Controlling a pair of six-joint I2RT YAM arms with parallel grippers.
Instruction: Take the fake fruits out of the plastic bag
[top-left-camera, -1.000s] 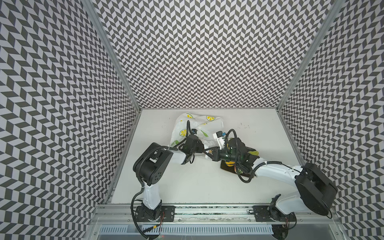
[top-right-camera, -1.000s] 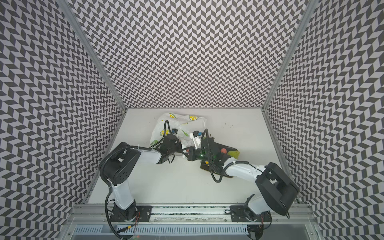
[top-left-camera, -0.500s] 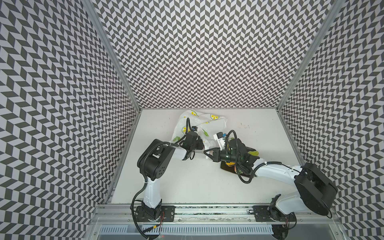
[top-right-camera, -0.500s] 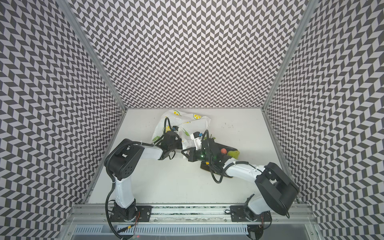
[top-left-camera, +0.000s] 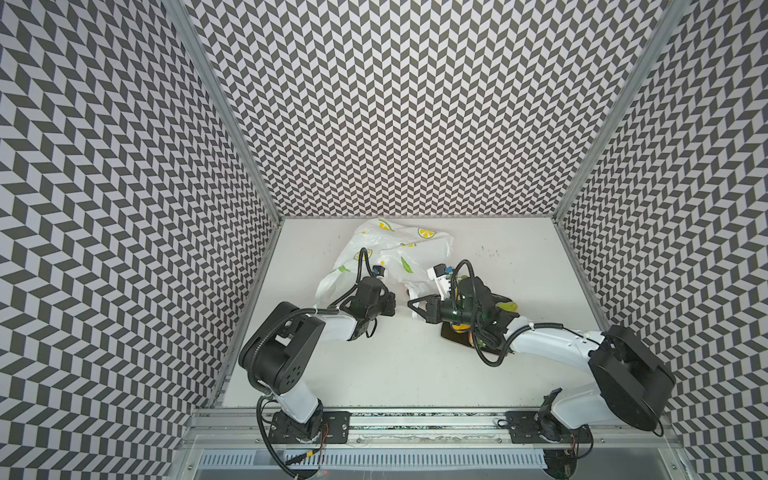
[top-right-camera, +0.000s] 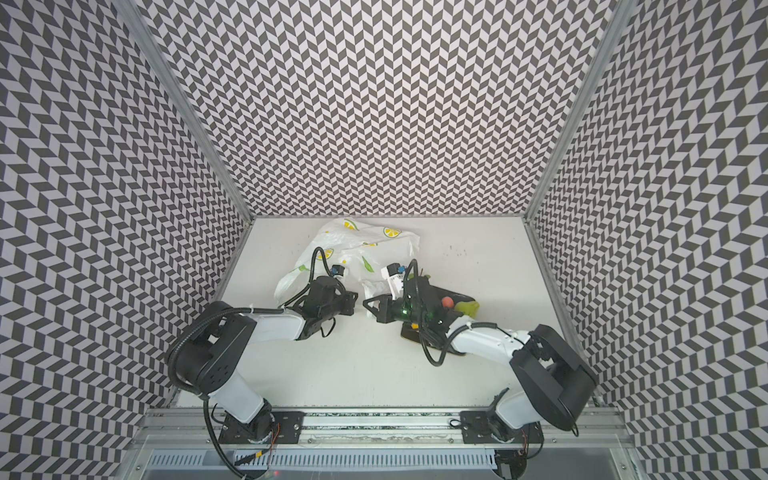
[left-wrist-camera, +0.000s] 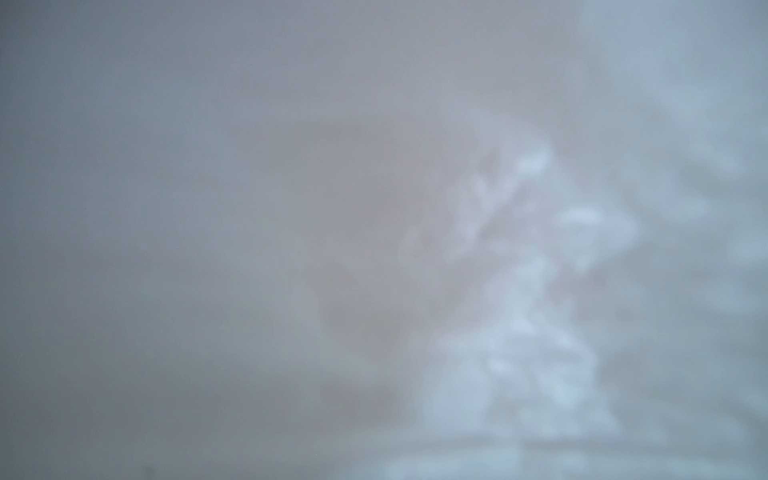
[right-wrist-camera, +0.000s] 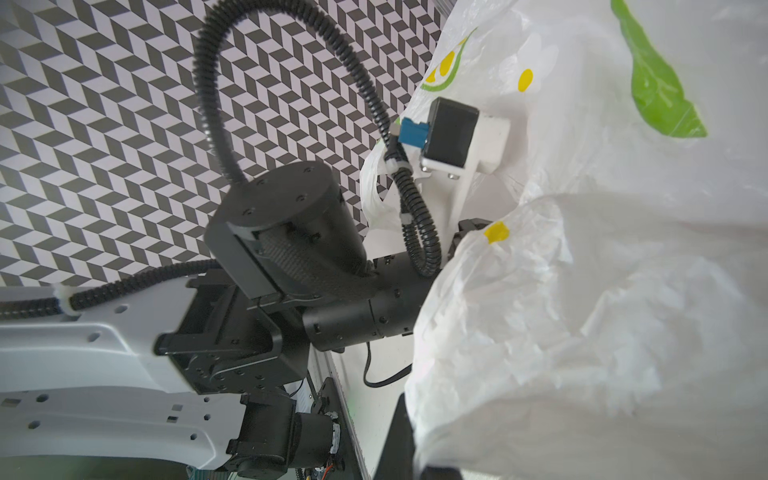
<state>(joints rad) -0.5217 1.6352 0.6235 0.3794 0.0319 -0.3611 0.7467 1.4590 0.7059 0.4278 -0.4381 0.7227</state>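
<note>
Lying crumpled toward the back of the desk (top-left-camera: 395, 374) in both top views, the plastic bag (top-left-camera: 419, 249) spreads between the two arms, its printed lemon slices and leaves facing up. The left fingers (top-left-camera: 390, 306) reach in low at the bag's near edge. Their tips are lost against the film and the black wrist, and they stand slightly open, but I cannot tell whether they have hold of anything. The right fingers (top-left-camera: 412, 306) point toward them from the other side, pressed together into a narrow wedge with a scrap of white bag film caught at the tip. Under the right arm (top-left-camera: 548, 349), a dark plate (top-left-camera: 449, 335) carries some of the fake fruits (top-left-camera: 509, 308): a yellow-green one at its far corner, a yellow one partly hidden by cables, and a small red one (top-right-camera: 447, 302) in a top view. Whether more fruit sits inside the bag cannot be told from above.

The left wrist view is only grey-white blur, with the plastic bag (left-wrist-camera: 519, 311) right against the lens; nothing sharper can be made out.

The right wrist view shows the plastic bag (right-wrist-camera: 602, 311) billowing close across much of the frame, covering the spot where the right fingers meet. Beyond it the left arm (right-wrist-camera: 291, 270) runs into the bag's folds, its wrist camera (right-wrist-camera: 451, 137) pressed to the film and its fingers hidden behind it.
</note>
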